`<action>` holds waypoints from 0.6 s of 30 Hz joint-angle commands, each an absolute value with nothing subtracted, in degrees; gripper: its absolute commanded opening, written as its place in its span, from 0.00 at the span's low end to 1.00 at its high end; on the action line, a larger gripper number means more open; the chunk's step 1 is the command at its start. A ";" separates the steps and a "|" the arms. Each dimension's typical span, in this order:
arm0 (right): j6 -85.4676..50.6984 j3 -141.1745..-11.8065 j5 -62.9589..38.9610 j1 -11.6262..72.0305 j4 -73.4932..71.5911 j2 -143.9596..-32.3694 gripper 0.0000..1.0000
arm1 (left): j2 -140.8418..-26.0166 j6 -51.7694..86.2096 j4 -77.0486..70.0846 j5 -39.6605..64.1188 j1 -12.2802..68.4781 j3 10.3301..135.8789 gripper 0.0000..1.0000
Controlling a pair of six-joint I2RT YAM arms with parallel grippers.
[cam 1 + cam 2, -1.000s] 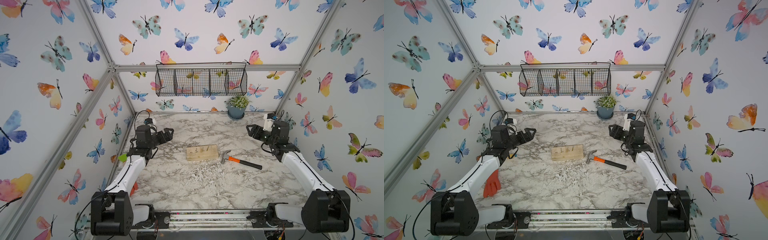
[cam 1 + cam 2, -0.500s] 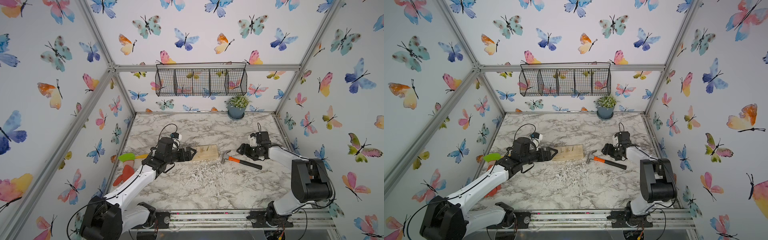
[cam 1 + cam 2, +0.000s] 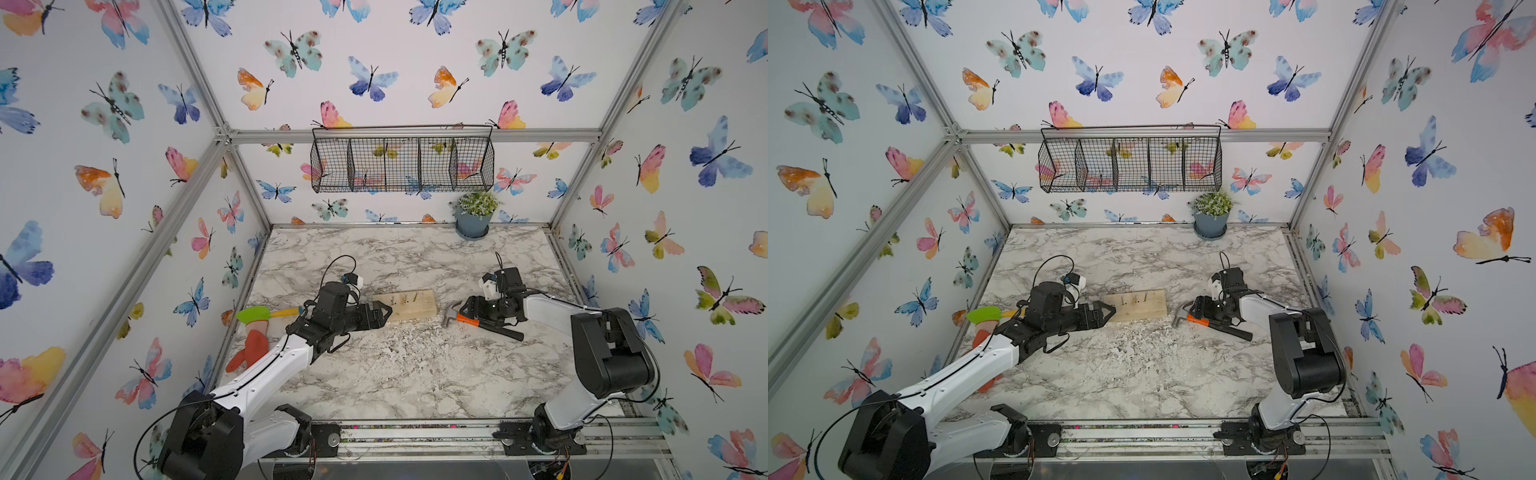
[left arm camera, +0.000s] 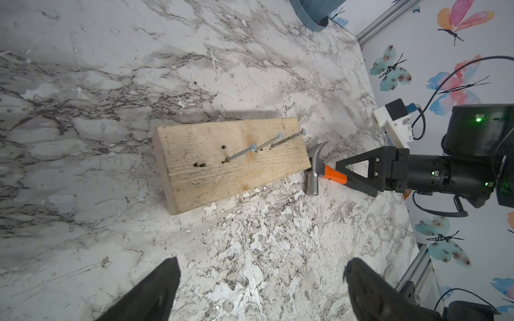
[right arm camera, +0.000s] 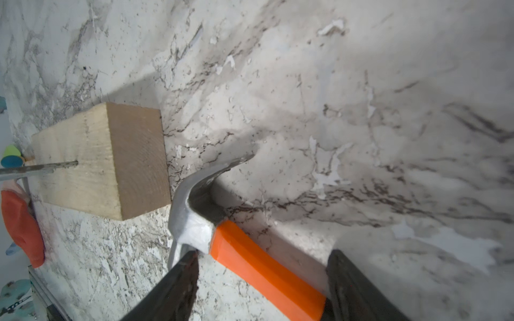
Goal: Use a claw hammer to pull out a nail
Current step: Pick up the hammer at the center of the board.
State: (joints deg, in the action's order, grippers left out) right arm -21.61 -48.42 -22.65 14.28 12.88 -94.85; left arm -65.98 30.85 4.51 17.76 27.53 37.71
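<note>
While right fingers straddle claw hammer | frame scribble, perhaps "VN"

**Bright, even overhead light; sharp wide views, softer close-ups**

In both top views the white wallpaper and marble tabletop are evenly lit, with only faint shadows under the arms. The wide lens stretches the butterflies toward the corners. In the left wrist view the wooden block is crisp and throws a soft-edged shadow on its far side, toward the back wall. The fingers of the left gripper are dark, blurred shapes at the frame edge. The right wrist view is hazier. The hammer shows a pale sheen on its head and drops a broad shadow beside it. A nail smears at the edge, and the fingers of the right gripper are out of focus.
</note>
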 commanded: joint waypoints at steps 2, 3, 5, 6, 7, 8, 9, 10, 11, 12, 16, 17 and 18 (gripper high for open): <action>-21.42 -45.97 -23.08 17.88 17.68 -93.67 0.74 | -66.61 31.73 2.67 16.70 28.02 37.78 0.94; -21.52 -45.92 -22.06 18.77 18.06 -93.33 0.74 | -66.80 31.75 2.64 16.70 28.06 37.86 0.94; -22.20 -45.96 -19.47 20.68 18.57 -92.75 0.71 | -67.06 31.69 2.64 16.63 28.11 37.99 0.94; -22.38 -46.26 -17.81 21.52 19.00 -92.73 0.70 | -67.14 31.77 2.48 16.61 28.10 37.97 0.94; -22.32 -46.69 -15.27 22.74 19.52 -92.81 0.67 | -67.27 31.76 2.33 16.61 28.12 37.97 0.94; -22.30 -47.30 -12.66 23.90 20.13 -93.02 0.65 | -67.40 31.80 2.20 16.61 28.14 37.94 0.94; -22.25 -47.94 -11.29 24.80 20.60 -93.43 0.64 | -67.54 31.88 2.21 16.52 28.13 38.00 0.94; -22.04 -48.64 -10.18 25.94 21.14 -93.93 0.62 | -67.65 31.83 2.28 16.52 28.15 37.97 0.94; -21.90 -49.30 -8.68 27.12 21.52 -94.44 0.61 | -67.69 31.87 2.29 16.57 28.23 38.01 0.94; -21.73 -49.88 -7.51 28.16 22.06 -94.99 0.61 | -67.62 31.90 2.37 16.47 28.22 37.97 0.94; -21.23 -51.47 -4.89 31.67 22.56 -97.37 0.56 | -66.97 32.42 2.46 15.91 28.30 37.26 0.94; -21.24 -52.07 -4.16 32.30 22.99 -98.20 0.52 | -66.81 32.51 2.47 15.74 28.30 36.89 0.94; -21.03 -52.54 -3.41 33.02 23.32 -98.98 0.49 | -66.64 32.63 2.55 15.56 28.43 36.68 0.95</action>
State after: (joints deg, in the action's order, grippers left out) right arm -21.41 -51.75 -6.92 31.42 19.35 -96.25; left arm -67.35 32.16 3.07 16.69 27.88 37.56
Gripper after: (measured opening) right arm 0.506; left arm 0.944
